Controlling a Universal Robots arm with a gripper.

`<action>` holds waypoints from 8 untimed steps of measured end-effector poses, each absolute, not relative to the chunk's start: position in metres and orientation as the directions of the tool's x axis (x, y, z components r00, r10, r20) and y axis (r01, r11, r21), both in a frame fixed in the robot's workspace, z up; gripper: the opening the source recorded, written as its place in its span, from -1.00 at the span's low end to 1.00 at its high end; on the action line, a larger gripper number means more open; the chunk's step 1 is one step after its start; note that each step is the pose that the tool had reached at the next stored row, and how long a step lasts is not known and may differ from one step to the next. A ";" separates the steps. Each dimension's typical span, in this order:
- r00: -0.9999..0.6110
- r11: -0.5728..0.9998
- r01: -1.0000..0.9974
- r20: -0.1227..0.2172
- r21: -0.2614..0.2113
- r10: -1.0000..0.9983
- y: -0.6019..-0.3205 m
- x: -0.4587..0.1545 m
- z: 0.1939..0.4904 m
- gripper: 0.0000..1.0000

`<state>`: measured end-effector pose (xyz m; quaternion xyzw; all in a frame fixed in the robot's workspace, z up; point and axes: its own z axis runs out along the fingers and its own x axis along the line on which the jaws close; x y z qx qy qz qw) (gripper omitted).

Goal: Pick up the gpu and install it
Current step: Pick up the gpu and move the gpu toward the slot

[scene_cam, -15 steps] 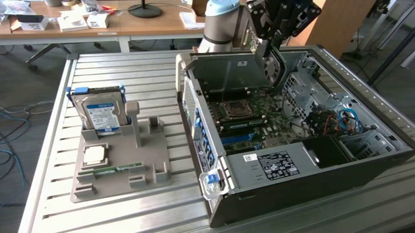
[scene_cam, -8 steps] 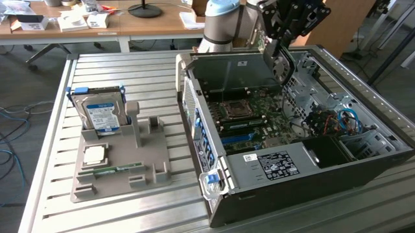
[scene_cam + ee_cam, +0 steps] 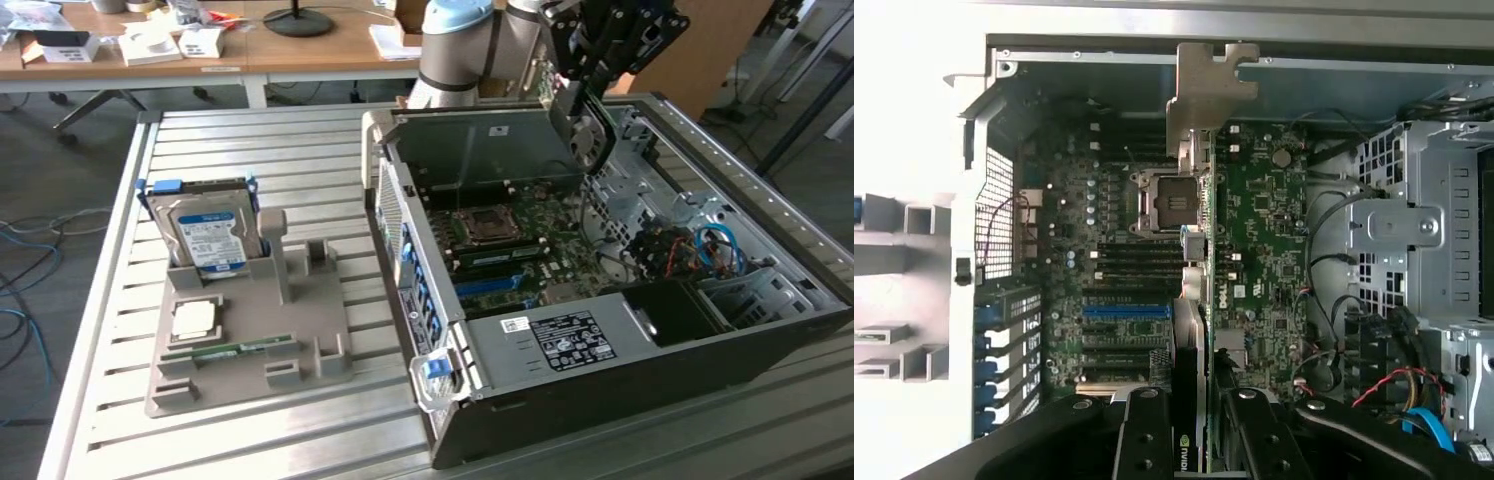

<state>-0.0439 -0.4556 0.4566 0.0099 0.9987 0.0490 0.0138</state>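
Slatted metal worktop [image 3: 254,150] carries an open computer case [image 3: 447,440]. Pick-up is done: the gripper [image 3: 597,75] has the gpu [image 3: 589,128] clamped edge-on between its 2 fingers [image 3: 1144,440], which are part closed on the card. The gpu hangs over the motherboard [image 3: 534,225], bracket [image 3: 1206,90] toward the case wall, apparently above the slots. Seating is not yet done.

This is looking like a robotics lab: a robot arm [image 3: 454,45] is standing top centre behind a slatted aluminium worktable [image 3: 254,150], cluttered wooden desks [image 3: 307,52] are lining the upper left, cables [image 3: 34,225] are trailing lower left.
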 end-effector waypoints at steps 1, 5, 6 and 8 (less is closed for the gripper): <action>-0.999 0.995 0.018 -0.027 0.098 0.021 -0.456 -0.044 0.455 -0.47; -0.999 0.995 0.018 -0.026 0.098 0.021 -0.456 -0.044 0.448 -0.47; -0.999 0.995 0.018 -0.026 0.098 0.021 -0.456 -0.044 0.446 -0.47; -0.999 0.995 0.018 -0.027 0.098 0.021 -0.456 -0.044 0.443 -0.47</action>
